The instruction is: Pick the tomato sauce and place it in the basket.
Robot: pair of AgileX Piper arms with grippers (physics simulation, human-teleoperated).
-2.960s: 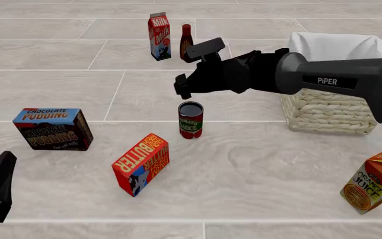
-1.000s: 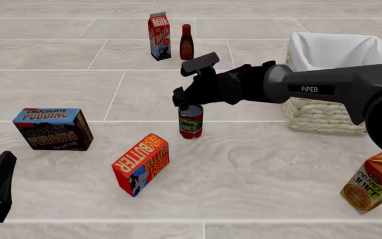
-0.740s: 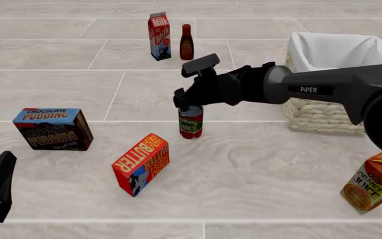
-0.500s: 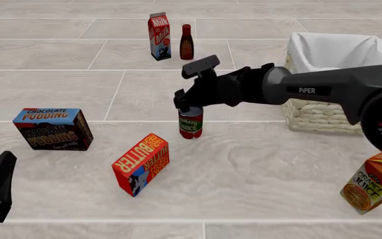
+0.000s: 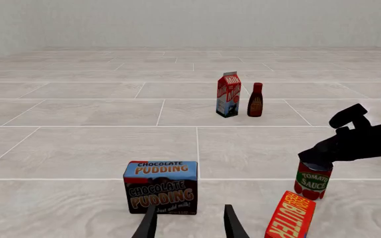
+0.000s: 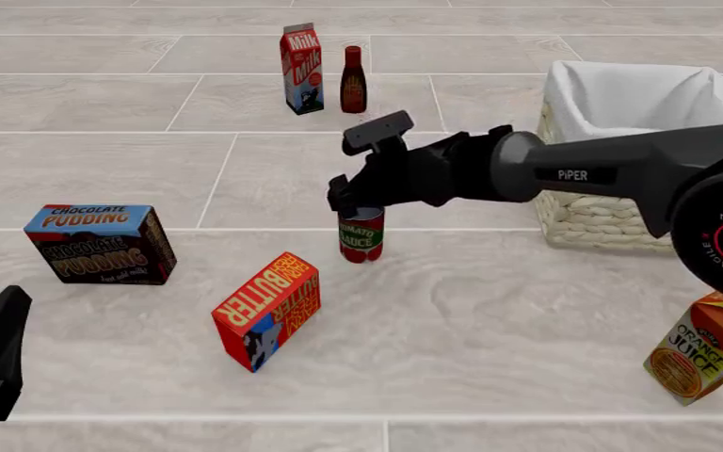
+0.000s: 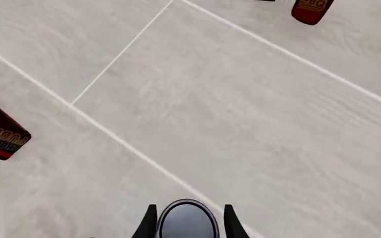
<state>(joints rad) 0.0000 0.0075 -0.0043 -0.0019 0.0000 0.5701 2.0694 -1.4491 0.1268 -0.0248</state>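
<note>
The right gripper sits over the top of the tomato sauce, which stands upright on the tiled surface, between the butter box and the basket and well apart from the basket. In the right wrist view its fingers straddle the can's grey lid on both sides, spread and not yet pressing on it. To do this well, I judge the fingers should go lower, so they clamp the label rather than the rim, and stay centred before squeezing. The left gripper rests low with its fingers parted, grasping nothing.

Readable writing: "TOMATO SAUCE" on the can, "PiPER" on the right arm, "BUTTER", "CHOCOLATE PUDDING" on the pudding box, "MILK" on the milk carton, "ORANGE JUICE" on the juice carton
</note>
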